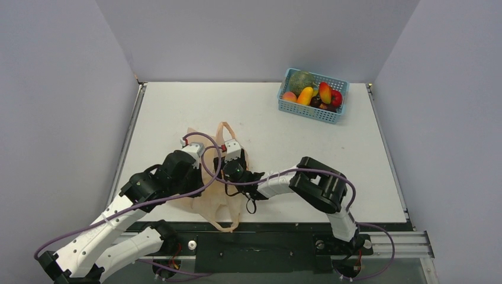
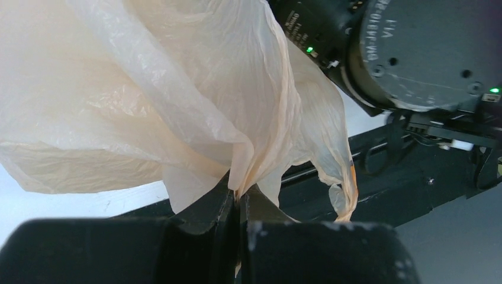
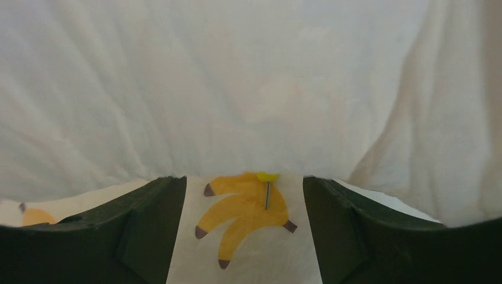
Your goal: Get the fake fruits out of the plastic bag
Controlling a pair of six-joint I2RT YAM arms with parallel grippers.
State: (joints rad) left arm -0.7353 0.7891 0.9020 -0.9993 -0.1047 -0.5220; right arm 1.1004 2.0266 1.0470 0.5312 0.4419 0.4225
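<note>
The plastic bag lies crumpled between the two arms near the table's front edge, with one loop handle sticking up. My left gripper is shut on a gathered fold of the bag and holds it up. My right gripper is open inside the bag, with bag film all around it. A printed banana mark on the film shows between its fingers. The fake fruits, melon, banana, mango and plum, sit in the blue basket. I see no fruit inside the bag.
The basket stands at the far right of the table, with a peach-coloured fruit and a red fruit in it too. Grey walls close in three sides. The right arm's motor housing hangs close beside my left gripper.
</note>
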